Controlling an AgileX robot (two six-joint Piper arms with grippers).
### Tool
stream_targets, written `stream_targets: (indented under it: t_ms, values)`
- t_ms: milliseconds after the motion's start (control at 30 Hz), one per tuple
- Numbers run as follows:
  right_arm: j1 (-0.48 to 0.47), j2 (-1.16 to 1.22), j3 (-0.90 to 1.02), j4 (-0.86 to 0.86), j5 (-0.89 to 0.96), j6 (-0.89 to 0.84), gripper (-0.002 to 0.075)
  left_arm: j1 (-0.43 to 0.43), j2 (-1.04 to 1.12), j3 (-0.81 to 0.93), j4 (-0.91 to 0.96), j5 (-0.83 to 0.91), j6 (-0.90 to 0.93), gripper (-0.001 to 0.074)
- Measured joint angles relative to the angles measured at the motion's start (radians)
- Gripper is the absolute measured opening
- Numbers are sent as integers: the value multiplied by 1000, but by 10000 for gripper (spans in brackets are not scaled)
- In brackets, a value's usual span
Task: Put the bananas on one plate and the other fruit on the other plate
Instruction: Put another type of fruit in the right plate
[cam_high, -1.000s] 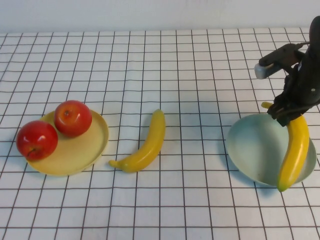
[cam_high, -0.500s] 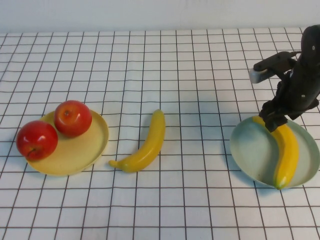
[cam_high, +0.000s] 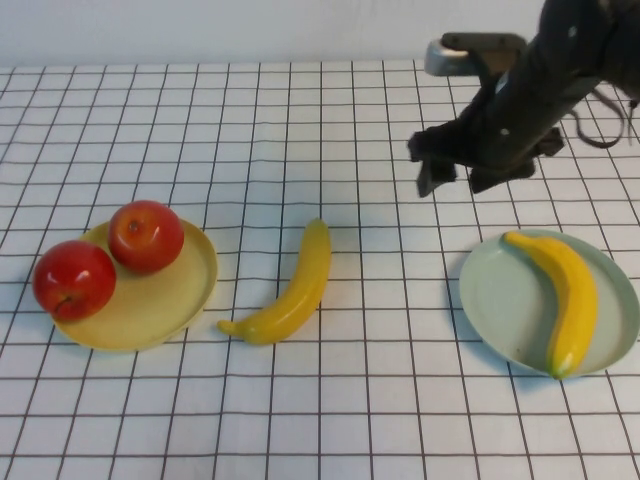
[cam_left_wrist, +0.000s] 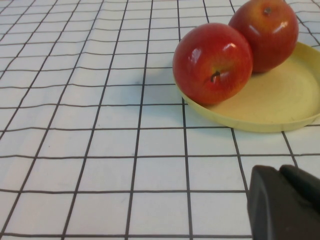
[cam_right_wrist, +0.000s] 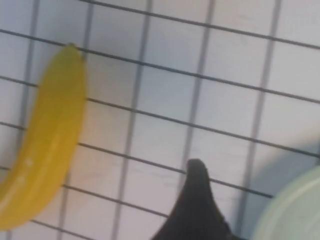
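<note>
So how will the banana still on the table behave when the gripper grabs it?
The loose banana looks glossy and moulded, so probably stiff, light and a bit slippery. Its curve may make it pivot if nudged. The open right gripper hangs above the table; the left gripper is parked, shut.

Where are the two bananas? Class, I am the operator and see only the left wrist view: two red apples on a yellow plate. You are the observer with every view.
Observer: One banana lies on the pale blue-green plate, on the robot's right.
Operator: And the other?
Observer: The second banana lies on the checked cloth between the two plates, touching neither.
Operator: My left gripper sits low near the yellow plate, jaws shut. Where is the right gripper?
Observer: The right gripper hangs over the cloth, beyond the blue-green plate's far left edge, jaws open and empty.
</note>
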Motion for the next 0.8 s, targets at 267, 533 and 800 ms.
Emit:
stream_targets:
  t_ms: [267,533,800]
  values:
    - [129,160,-85,111,-14,136,478,0,0,0,0,0,0,-4]
    - [224,299,-285,95,34,199,477,0,0,0,0,0,0,-4]
    - [260,474,-506,34,191,241,476,0,0,0,0,0,0,-4]
